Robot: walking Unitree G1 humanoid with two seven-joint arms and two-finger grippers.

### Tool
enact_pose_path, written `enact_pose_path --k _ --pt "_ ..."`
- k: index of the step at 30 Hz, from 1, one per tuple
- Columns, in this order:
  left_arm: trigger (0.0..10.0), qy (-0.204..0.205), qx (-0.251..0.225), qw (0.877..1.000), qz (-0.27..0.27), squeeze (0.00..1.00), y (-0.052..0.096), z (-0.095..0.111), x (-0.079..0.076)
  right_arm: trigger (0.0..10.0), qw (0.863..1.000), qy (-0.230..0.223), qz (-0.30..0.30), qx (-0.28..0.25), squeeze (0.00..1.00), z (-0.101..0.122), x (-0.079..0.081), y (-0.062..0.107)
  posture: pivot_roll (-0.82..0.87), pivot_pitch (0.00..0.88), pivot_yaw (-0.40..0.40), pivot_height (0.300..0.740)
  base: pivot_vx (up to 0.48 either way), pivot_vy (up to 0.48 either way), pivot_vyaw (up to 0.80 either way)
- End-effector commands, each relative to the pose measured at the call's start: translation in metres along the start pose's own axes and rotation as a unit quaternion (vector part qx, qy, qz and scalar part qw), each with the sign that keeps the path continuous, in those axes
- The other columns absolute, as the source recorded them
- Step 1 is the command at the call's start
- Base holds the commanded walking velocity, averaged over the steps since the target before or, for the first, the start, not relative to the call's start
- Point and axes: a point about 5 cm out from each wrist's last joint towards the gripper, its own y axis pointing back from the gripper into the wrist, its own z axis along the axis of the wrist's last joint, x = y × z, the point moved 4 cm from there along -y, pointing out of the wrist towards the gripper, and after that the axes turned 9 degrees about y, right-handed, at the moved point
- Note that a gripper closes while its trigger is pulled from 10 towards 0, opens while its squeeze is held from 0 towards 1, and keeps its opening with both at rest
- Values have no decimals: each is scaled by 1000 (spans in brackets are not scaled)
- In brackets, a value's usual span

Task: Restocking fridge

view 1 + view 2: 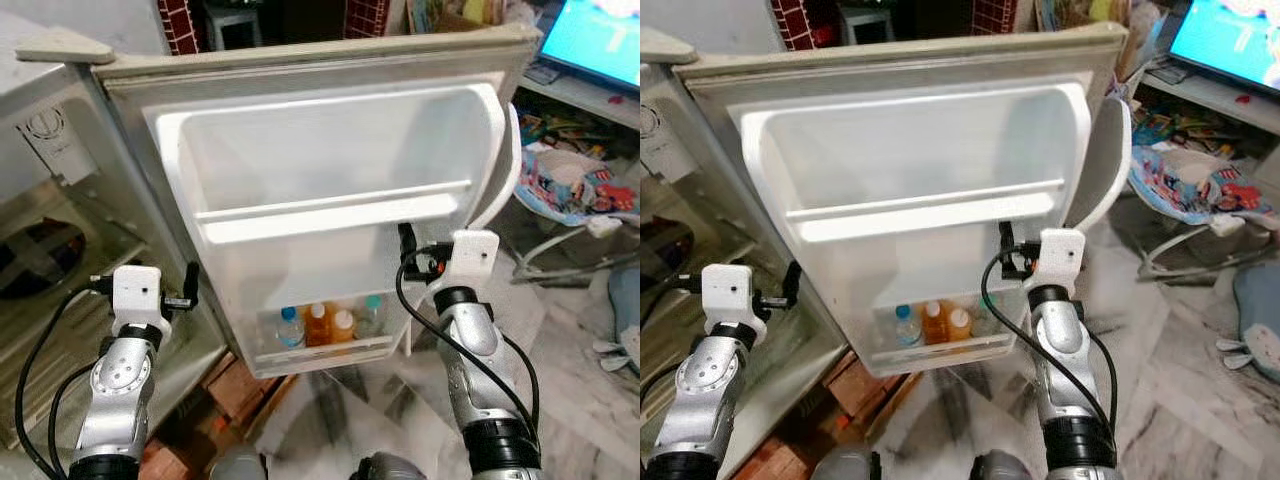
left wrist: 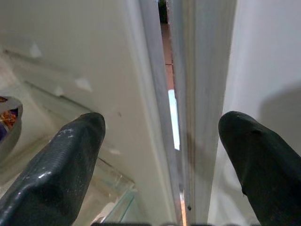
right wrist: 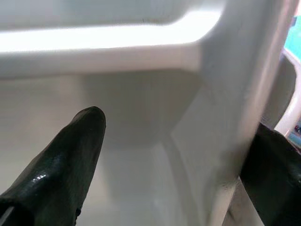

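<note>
The open fridge door faces the camera, its upper shelf bare. In the bottom door rack stand bottles — a clear one with a blue cap beside two orange ones. The right tool reaches at the door's right edge; the left tool hangs near its left edge.

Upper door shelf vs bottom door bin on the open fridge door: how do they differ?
Load: the upper white door shelf looks bare behind its rail, while the bottom clear-fronted door bin holds four bottles, two with orange drink between clear ones.
Size: the upper shelf spans more of the door; the bottom bin looks narrower.
Grippers: the right gripper sits between them at the door's edge.
Shared: both are moulded into the white door liner.
</note>
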Motion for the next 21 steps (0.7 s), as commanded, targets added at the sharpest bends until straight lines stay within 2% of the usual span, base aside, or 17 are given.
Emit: enact_pose_path --k 1,2,4,5,6,9,11,21 --pt "10000 -8 2 1000 -8 0 -1 -2 -3 10000 1000 -8 28 10 0 -4 10 2 126 0 -33 740 0 0 0" --pt "10000 -7 2 1000 -9 0 -2 -1 -5 10000 999 0 44 11 0 -6 16 5 125 0 -34 740 0 0 0" --pt "10000 -6 4 1000 -9 0 -3 -2 -6 10000 999 6 48 11 0 -7 17 6 125 0 -34 740 0 0 0" --pt "10000 -4 5 1000 -8 0 -4 -2 -7 10000 998 18 56 22 0 -11 20 8 124 0 -35 740 0 -304 0" --pt "10000 -4 5 1000 -9 0 -4 -2 -7 10000 997 10 71 38 0 -16 23 8 124 0 -35 740 0 -304 0" --pt "10000 -7 6 1000 -12 0 -5 -3 -9 10000 996 7 65 57 0 -23 20 8 117 0 -33 740 -80 -309 0" --pt "10000 -7 5 1000 -12 0 -5 -3 -10 10000 996 28 51 67 0 -28 16 7 114 0 -30 740 -126 -321 0" --pt "10000 -13 -2 1000 -11 0 -9 1 -3 10000 996 31 62 60 0 -23 23 1 110 0 -28 740 0 -414 0"
